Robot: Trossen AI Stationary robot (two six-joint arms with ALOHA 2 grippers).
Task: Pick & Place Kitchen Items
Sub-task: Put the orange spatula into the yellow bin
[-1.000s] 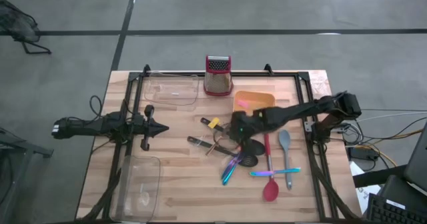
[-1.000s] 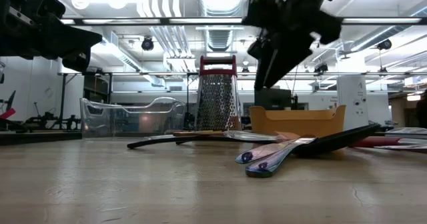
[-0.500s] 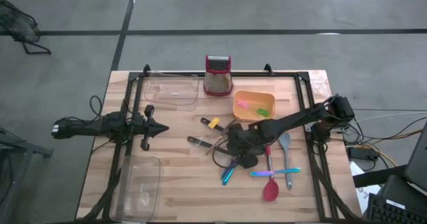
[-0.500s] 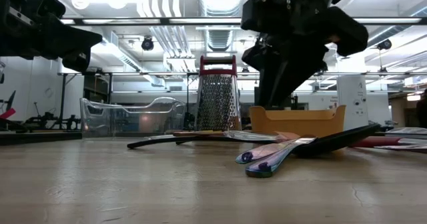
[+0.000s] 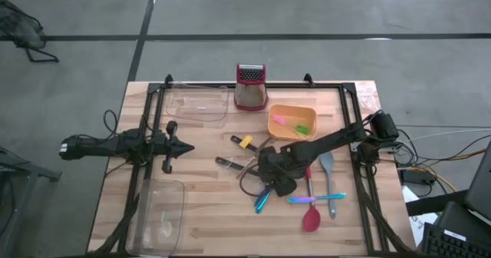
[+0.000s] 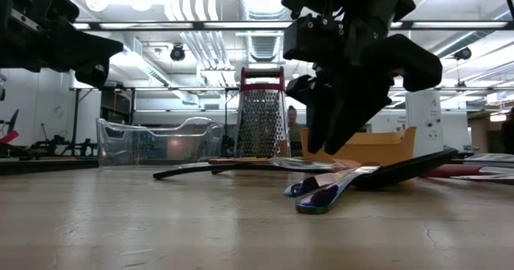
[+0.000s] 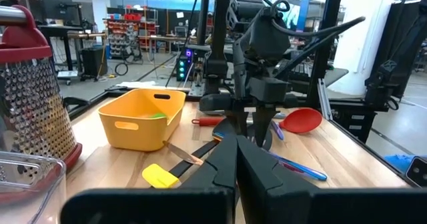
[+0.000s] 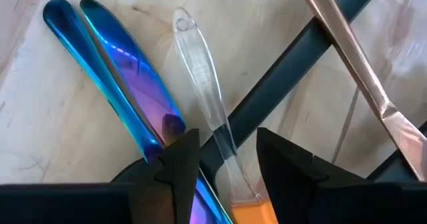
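The utensils lie in a loose pile at the table's middle right: two iridescent blue-purple pieces, a clear-handled piece, a black handle crossing under it, a copper piece, a grey spatula and a red spoon. My right gripper is open and hangs low over the pile, with one finger on each side of the clear handle where it crosses the black one. My left gripper is shut and empty, and waits above the table's left side.
An orange tub holding small pink and green pieces stands just behind the pile. A steel grater with a red top stands at the far edge. Clear trays sit at the far left and near left. A yellow-tipped utensil lies left of the pile.
My right gripper has moved from beside the orange tub toward the table's near side and gone down, and now hangs low over the utensil pile. The utensils have not moved.
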